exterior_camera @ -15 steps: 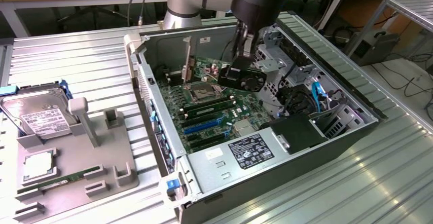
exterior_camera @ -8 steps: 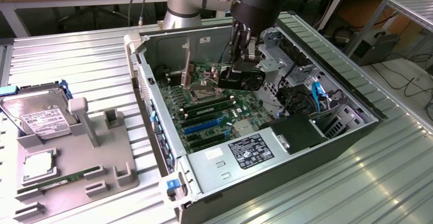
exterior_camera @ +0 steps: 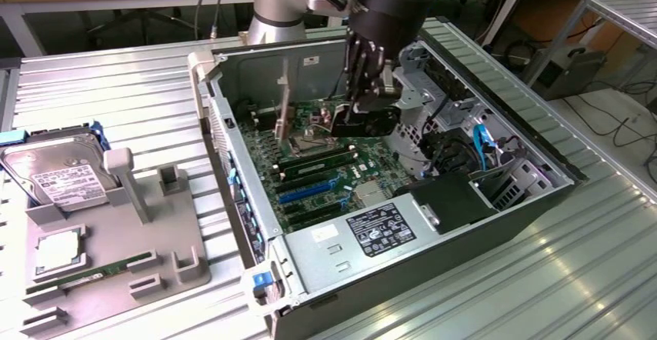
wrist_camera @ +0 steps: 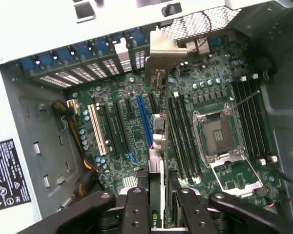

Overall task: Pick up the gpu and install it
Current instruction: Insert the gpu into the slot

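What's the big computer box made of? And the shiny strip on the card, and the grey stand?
Computer case: looks like bare sheet metal, dull silver with folded edges and punched holes. Bracket on the gpu: thin metal, shiny, bent over at its end. Grey stand: probably matte plastic, smooth and blocky, though the look can't settle it.

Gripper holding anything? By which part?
Yes. The gripper clamps the gpu by the long edge facing away from the motherboard, at the end far from the bracket.
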### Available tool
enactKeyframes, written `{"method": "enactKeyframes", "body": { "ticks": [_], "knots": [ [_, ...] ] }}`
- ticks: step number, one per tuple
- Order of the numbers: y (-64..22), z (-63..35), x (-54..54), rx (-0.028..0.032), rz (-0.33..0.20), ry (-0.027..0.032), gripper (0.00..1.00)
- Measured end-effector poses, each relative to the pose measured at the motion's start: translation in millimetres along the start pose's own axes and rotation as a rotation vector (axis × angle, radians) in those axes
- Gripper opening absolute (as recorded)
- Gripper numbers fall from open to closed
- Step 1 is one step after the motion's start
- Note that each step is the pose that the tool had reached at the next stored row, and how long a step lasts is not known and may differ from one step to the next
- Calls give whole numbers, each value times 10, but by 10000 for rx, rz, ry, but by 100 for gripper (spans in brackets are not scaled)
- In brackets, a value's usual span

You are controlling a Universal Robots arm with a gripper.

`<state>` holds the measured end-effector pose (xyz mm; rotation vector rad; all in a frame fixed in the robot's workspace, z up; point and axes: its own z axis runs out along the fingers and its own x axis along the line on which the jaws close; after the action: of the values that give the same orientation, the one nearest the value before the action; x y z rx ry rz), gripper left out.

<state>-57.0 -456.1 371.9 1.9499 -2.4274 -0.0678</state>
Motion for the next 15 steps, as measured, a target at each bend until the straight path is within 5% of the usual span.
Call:
{"method": "enactKeyframes", "body": {
  "ticks": [9, 15],
  "knots": [
    [-3, 51, 1, -12, -1728, 77, 26],
    [91, 105, 34, 7, -1884, -20, 26]
  ]
}}
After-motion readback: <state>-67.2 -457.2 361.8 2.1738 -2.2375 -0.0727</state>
